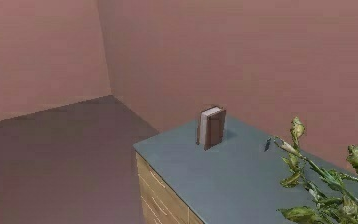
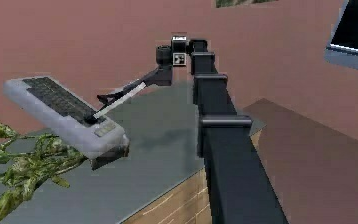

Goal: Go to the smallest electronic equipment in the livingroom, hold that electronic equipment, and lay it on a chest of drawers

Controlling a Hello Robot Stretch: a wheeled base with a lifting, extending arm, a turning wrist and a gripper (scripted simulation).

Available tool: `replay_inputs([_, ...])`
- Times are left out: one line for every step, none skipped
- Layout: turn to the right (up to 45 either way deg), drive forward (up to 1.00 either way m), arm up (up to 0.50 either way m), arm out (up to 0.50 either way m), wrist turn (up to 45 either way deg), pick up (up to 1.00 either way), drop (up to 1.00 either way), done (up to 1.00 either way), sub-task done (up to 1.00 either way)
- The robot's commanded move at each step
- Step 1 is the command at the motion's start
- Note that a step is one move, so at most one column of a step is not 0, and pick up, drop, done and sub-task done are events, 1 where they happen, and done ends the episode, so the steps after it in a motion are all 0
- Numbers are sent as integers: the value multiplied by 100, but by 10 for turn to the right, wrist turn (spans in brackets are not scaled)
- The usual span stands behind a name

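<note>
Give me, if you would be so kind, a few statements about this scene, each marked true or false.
1. A book stands upright on the chest of drawers. True.
2. The walls are green. False: the wall is pink.
3. A leafy plant shows at the forward view's right. True.
4. The grey keyboard-like device lies on the floor. False: it is up at the level of the chest's grey top, near the fingers; whether it is held cannot be told.
</note>
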Motion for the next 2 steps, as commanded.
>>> replay_inputs([0,0,0,-8,0,0,0,0,0])
replay_inputs([0,0,0,0,-390,0,0,0,0])
